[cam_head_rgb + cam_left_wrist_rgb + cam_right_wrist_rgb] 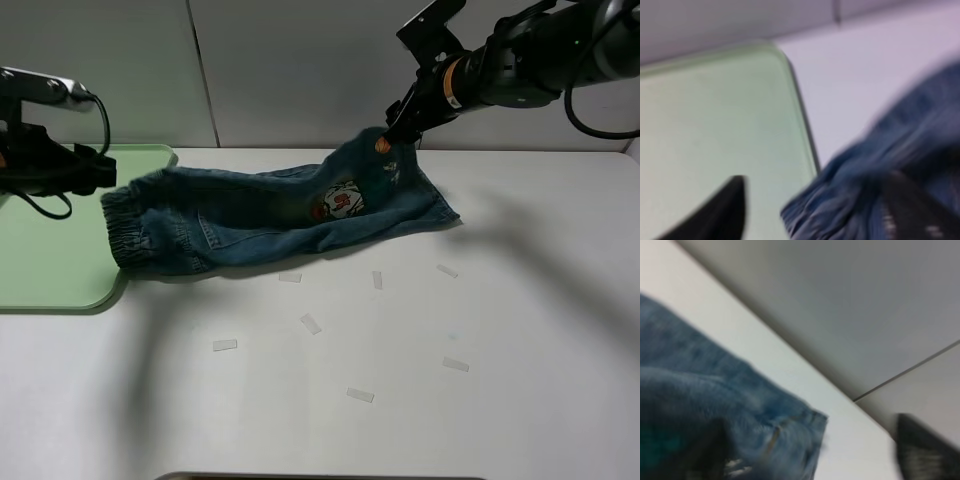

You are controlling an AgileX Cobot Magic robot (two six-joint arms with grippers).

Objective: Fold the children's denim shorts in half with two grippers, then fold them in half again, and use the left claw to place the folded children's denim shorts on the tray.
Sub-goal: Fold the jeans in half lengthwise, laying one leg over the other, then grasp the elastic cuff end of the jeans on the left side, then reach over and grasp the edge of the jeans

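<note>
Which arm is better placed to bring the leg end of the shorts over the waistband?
Probably the right: the right end effector is just above the raised leg end of the shorts, while the left end effector sits at the waistband end, over the tray.

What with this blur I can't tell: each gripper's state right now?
Left gripper: open, at the waistband of the shorts.
Right gripper: open, at their leg hem.

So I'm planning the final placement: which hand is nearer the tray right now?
Left. The left hand hovers over the tray at its edge by the shorts, at their waistband. The right hand is far across the table, at the leg hem.
</note>
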